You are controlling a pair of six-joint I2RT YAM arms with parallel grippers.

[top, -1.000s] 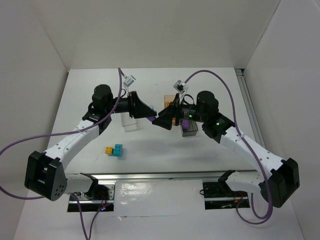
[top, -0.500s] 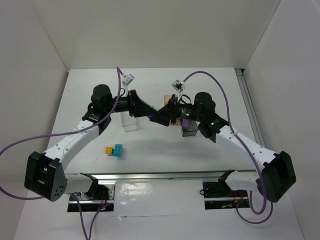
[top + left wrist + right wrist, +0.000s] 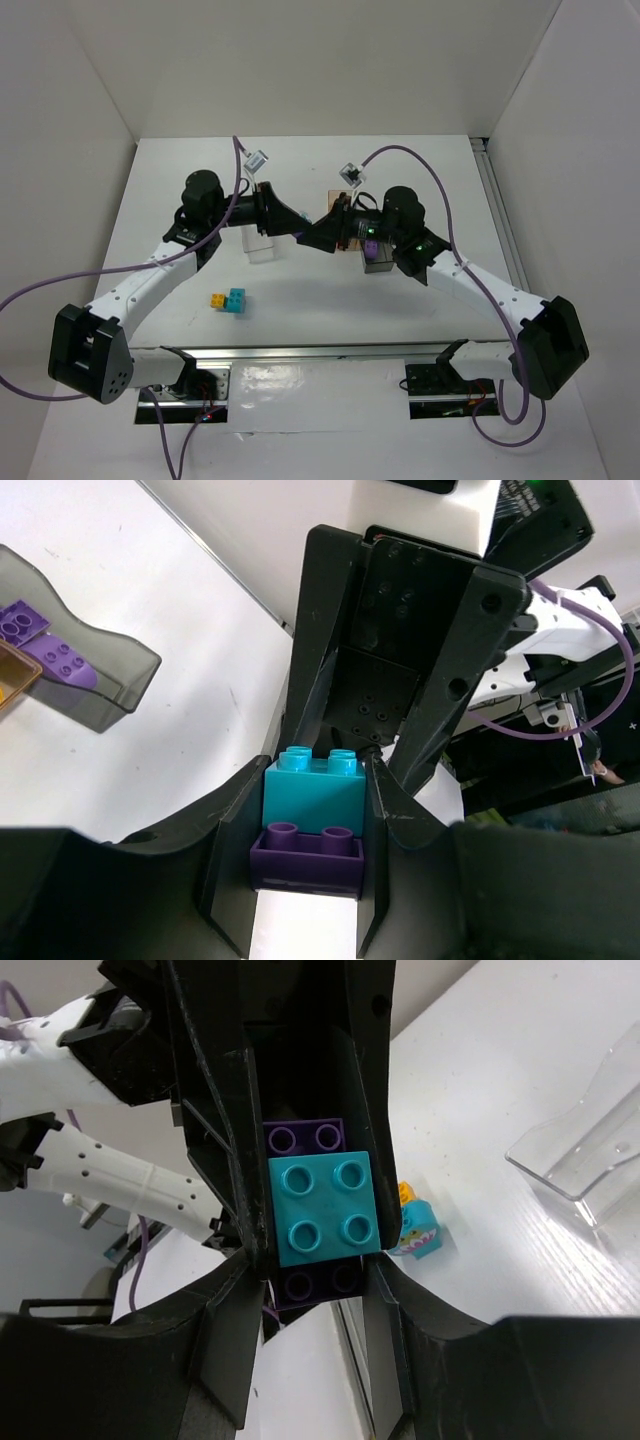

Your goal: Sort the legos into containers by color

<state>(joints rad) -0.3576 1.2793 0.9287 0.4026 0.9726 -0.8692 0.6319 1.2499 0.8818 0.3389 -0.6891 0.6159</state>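
A clump of two legos, a teal brick [image 3: 312, 790] stacked on a purple one [image 3: 305, 858], hangs above the table's middle. My left gripper [image 3: 308, 845] is shut on it from the left. My right gripper [image 3: 312, 1270] meets it nose to nose [image 3: 312, 235] and is shut on the same clump, its fingers flanking the teal brick [image 3: 323, 1208] and the purple brick's [image 3: 305, 1138] near end. A yellow and teal clump [image 3: 230, 300] lies on the table. The containers are a clear bin [image 3: 262, 243], a dark grey bin [image 3: 110, 680] with purple bricks [image 3: 55, 658], and an orange bin [image 3: 12, 675], mostly hidden.
A metal rail [image 3: 320, 352] runs along the near edge between the arm bases. Purple cables [image 3: 420, 160] loop over both arms. White walls close in the table on the left, back and right.
My right gripper has moved left to meet the left one and its jaws have closed on the held clump. The left arm has stayed still.
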